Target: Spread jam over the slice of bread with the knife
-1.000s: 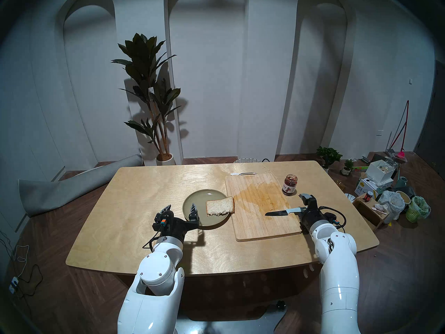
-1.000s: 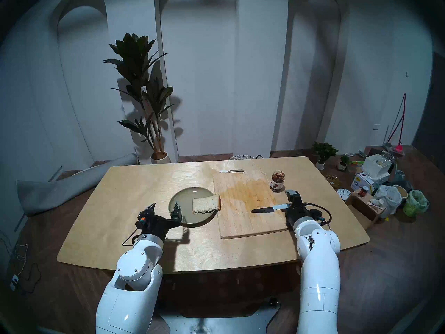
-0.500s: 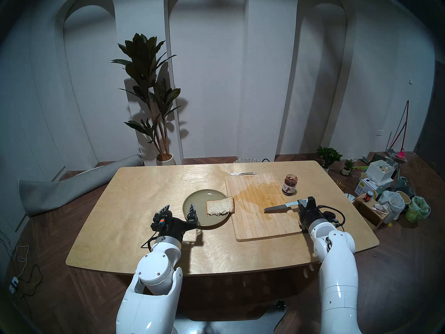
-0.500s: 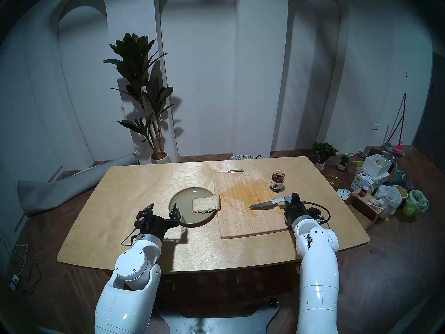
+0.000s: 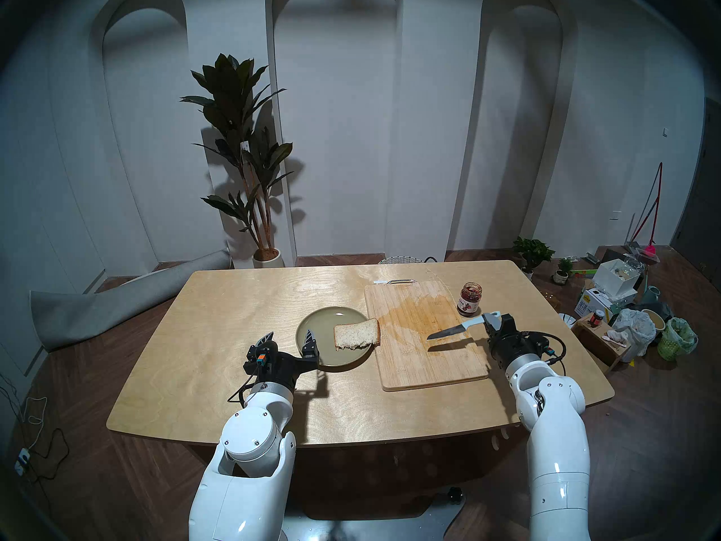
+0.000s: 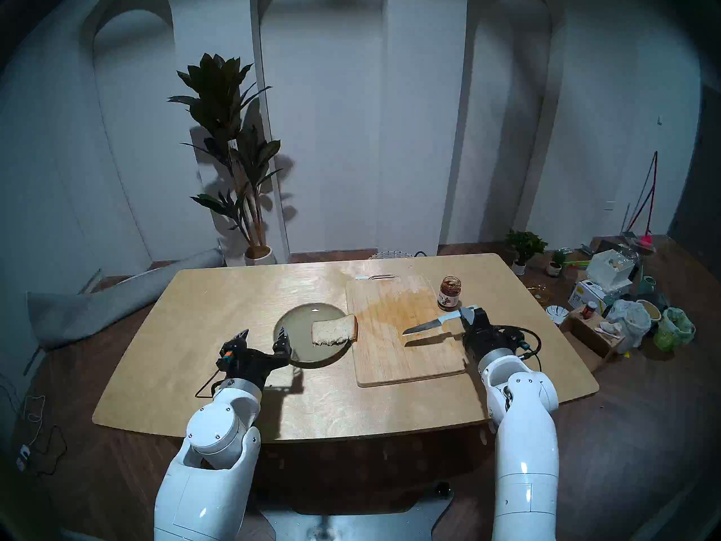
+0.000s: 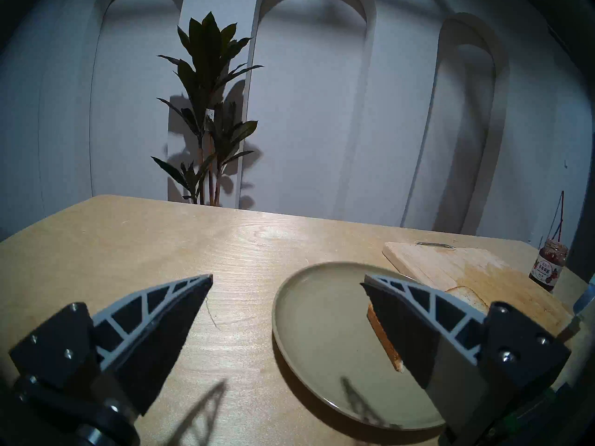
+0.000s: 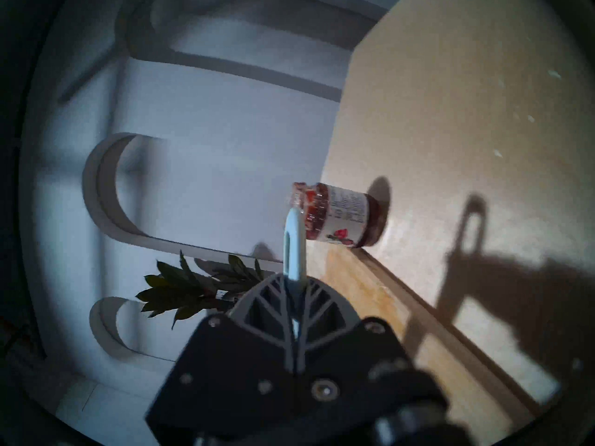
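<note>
Our right gripper (image 5: 492,322) is clenched on the pale handle of the knife (image 5: 456,328), right of centre in the head view. In the right wrist view the two fingers (image 8: 273,303) press together at lower centre with the handle's looped end poking out above them. The dark blade points toward the frame's left and tilts slightly downward, lifted clear of the cutting board (image 5: 421,341), where its shadow lies just below it.

The jar of jam (image 5: 469,299) stands lidless on the table (image 5: 218,333) just above the knife's handle end, beside the board's right edge.

Our left gripper (image 5: 290,339) hangs spread wide and holds nothing, left of centre; its right finger (image 7: 415,310) sits over the green plate (image 5: 312,321), its other finger over bare table.

The slice of bread (image 5: 357,334) lies on the plate's right side, its right edge overhanging the rim toward the board, well apart from the knife.
</note>
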Robot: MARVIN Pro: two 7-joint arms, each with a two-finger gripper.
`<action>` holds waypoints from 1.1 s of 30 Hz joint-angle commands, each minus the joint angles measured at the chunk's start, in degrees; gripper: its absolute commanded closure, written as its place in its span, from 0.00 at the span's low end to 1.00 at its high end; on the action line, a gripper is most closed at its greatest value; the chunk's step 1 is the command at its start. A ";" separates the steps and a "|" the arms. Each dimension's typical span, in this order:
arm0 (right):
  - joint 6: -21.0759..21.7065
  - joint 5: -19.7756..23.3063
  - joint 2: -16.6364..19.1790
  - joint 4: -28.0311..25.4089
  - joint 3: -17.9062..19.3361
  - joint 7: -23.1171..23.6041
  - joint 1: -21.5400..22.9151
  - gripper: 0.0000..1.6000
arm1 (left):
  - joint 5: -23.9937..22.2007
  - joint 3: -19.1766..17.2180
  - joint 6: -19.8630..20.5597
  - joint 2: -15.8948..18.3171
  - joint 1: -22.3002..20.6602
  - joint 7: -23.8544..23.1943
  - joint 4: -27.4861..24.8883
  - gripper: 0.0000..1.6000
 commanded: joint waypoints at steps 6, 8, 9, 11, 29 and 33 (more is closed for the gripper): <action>-8.56 -7.99 2.35 -9.78 -1.58 9.59 1.34 1.00 | -0.86 -0.23 -0.93 -0.45 -1.31 0.21 -1.25 0.00; -9.72 -10.86 2.93 -10.54 -1.95 10.86 1.64 1.00 | -1.18 -0.38 -0.99 -0.51 -1.53 0.25 -1.34 0.00; -11.64 -12.65 3.86 -10.83 -2.73 11.50 1.73 1.00 | -1.18 -0.46 -0.94 -0.56 -1.61 0.25 -1.37 0.00; -12.81 -15.27 4.72 -11.48 -3.34 12.44 2.17 1.00 | -1.27 -0.55 -0.89 -0.50 -1.78 0.27 -1.49 0.00; -28.23 -40.76 8.60 -4.89 -10.29 19.43 8.66 1.00 | -2.43 -2.09 -1.06 -0.55 -2.58 0.30 -1.59 0.00; -31.17 -45.57 8.83 -1.04 -10.83 19.62 10.81 1.00 | -2.71 -2.29 -1.00 -0.59 -2.57 0.20 -1.48 0.00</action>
